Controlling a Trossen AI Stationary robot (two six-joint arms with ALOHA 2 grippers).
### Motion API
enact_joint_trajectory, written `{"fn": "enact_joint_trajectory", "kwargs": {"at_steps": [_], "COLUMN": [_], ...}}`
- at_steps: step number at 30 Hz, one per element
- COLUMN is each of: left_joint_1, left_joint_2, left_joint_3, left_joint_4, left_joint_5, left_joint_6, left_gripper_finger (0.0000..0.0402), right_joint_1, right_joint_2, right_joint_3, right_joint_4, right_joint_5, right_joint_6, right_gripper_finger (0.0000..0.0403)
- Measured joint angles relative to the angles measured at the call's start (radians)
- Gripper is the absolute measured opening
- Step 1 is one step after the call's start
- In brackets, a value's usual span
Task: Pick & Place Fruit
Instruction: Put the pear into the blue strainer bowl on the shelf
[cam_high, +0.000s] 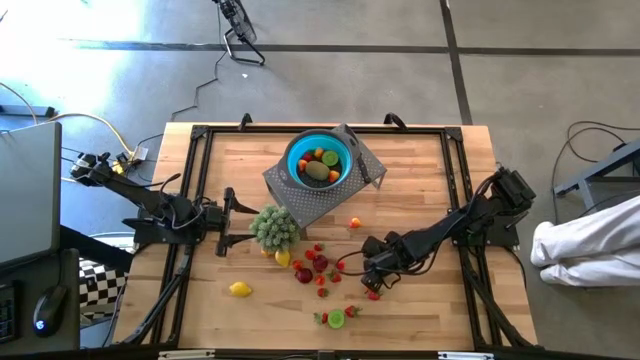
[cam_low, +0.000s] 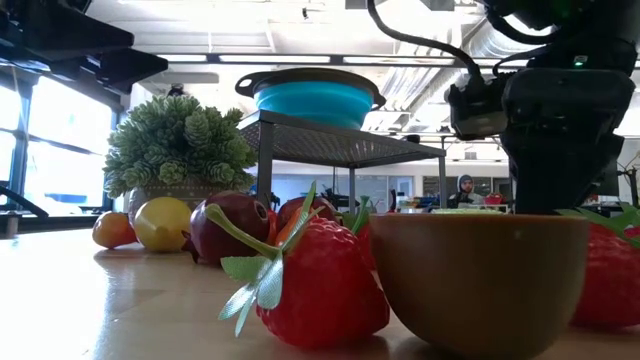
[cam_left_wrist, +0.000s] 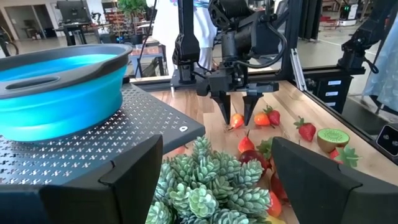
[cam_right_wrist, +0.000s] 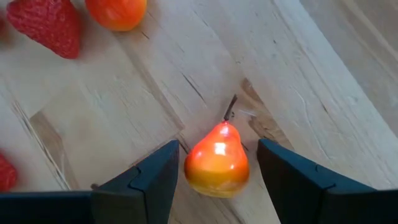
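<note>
Small fruit pieces lie scattered on the wooden table (cam_high: 420, 190): strawberries (cam_high: 320, 265), a lemon (cam_high: 240, 289), a kiwi half (cam_high: 336, 319). More fruit (cam_high: 318, 165) fills the blue bowl (cam_high: 291, 160), which stands on a perforated metal stand (cam_high: 300, 205). My right gripper (cam_right_wrist: 216, 148) points down, open, its fingers on either side of a small red-orange pear (cam_right_wrist: 216, 167) that lies on its side on the table; a narrow gap shows on each side. My left gripper (cam_left_wrist: 214, 186) waits open and level beside a green plant (cam_high: 273, 227).
The plant (cam_left_wrist: 205, 180) stands right in front of my left gripper, with the stand and bowl (cam_left_wrist: 56, 87) beside it. A strawberry (cam_right_wrist: 46, 25) and an orange fruit (cam_right_wrist: 116, 11) lie near the pear. People and equipment show in the room beyond the table.
</note>
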Motion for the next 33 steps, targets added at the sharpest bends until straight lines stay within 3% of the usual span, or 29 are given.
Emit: {"fn": "enact_joint_trajectory", "kwargs": {"at_steps": [18, 28, 33], "left_joint_1": [0.000, 0.000, 0.000], "left_joint_2": [0.000, 0.000, 0.000], "left_joint_3": [0.000, 0.000, 0.000], "left_joint_4": [-0.001, -0.001, -0.001], "left_joint_5": [0.000, 0.000, 0.000], "left_joint_6": [0.000, 0.000, 0.000], "left_gripper_finger": [0.0294, 0.0294, 0.0294], "right_joint_1": [0.000, -0.001, -0.001], "right_joint_2": [0.001, 0.002, 0.002], "right_joint_3": [-0.001, -0.003, -0.003], "right_joint_4": [0.001, 0.001, 0.005], "right_joint_5": [-0.006, -0.006, -0.007], "right_joint_6": [0.000, 0.000, 0.000], "right_gripper_finger": [0.0209, 0.0142, 0.0133]}}
